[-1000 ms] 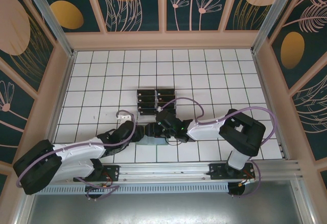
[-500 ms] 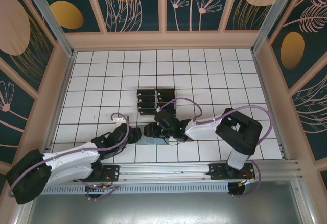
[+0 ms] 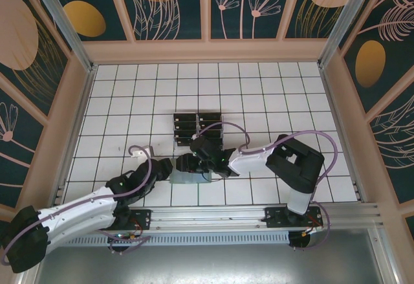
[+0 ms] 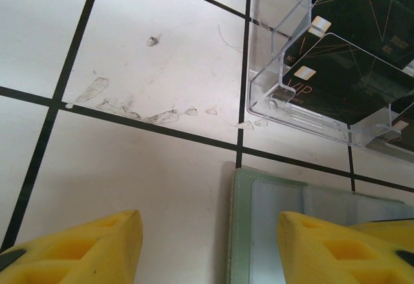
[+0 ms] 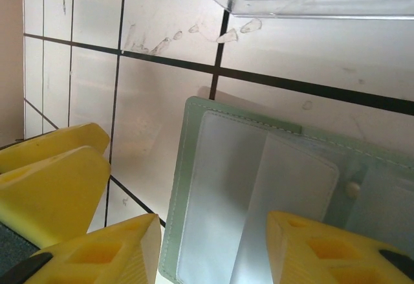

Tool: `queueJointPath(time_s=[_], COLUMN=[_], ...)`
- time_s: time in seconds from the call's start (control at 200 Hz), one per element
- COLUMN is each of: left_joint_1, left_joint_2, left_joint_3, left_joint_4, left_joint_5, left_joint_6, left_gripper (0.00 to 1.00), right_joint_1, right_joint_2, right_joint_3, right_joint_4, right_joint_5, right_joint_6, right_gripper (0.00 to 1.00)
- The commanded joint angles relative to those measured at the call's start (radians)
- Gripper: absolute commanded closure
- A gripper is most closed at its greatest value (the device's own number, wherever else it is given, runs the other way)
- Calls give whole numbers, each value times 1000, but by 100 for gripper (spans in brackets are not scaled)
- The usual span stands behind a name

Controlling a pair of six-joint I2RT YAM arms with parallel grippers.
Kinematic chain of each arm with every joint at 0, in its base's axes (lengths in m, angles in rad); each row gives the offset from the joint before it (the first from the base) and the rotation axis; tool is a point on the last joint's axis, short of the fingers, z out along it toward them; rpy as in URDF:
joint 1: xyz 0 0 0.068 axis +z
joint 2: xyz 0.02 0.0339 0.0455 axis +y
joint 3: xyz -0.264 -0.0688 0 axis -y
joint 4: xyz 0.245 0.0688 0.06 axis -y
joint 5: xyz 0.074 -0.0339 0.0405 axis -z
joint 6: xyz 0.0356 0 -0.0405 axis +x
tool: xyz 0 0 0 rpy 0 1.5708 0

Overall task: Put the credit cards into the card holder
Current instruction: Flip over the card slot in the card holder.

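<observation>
Our right gripper hung with its jaws apart and empty over the opened card holder. Our left gripper, likewise spread and holding nothing, straddled one edge of it. The holder lay flat on the table, just beside the clear rack that held the credit cards. We judged no card inserted yet, so all the picking and inserting was left.

Sage-green card holder of soft, matt, stitched material with frosted translucent pockets; glossy near-black credit cards in a clear, glossy acrylic rack; smooth white table, black-lined and marked with dried smears; matt yellow plastic fingertips of the left gripper.
</observation>
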Motion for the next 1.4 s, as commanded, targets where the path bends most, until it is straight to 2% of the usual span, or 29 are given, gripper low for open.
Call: queueJointPath(time_s=[0.0,0.24,0.691,1.026,1.166,1.396], left_joint_1=[-4,-4,-4,-4,-4,-4], left_joint_2=[-14,-69,-246,-265,-264,-191], left_joint_3=[-18,-24,-26,-20,-21,-14], left_joint_4=[-39,-80,-253,-281,-272,-184], left_joint_5=[-31,-48,-83,-68,-60,-39], left_joint_6=[-27,-43,-96,-105,-95,-47], left_gripper=[42,42,42,42,42,40], right_joint_1=[8,14,21,15,2,-46], right_joint_2=[19,57,213,228,153,-64], right_joint_3=[45,126,346,590,553,299], right_joint_4=[-12,-58,-75,-198,-201,-219], right_joint_5=[-21,-42,-142,-156,-122,-7], right_joint_6=[-16,-40,-106,-192,-199,-194], right_gripper=[53,54,54,54,54,54])
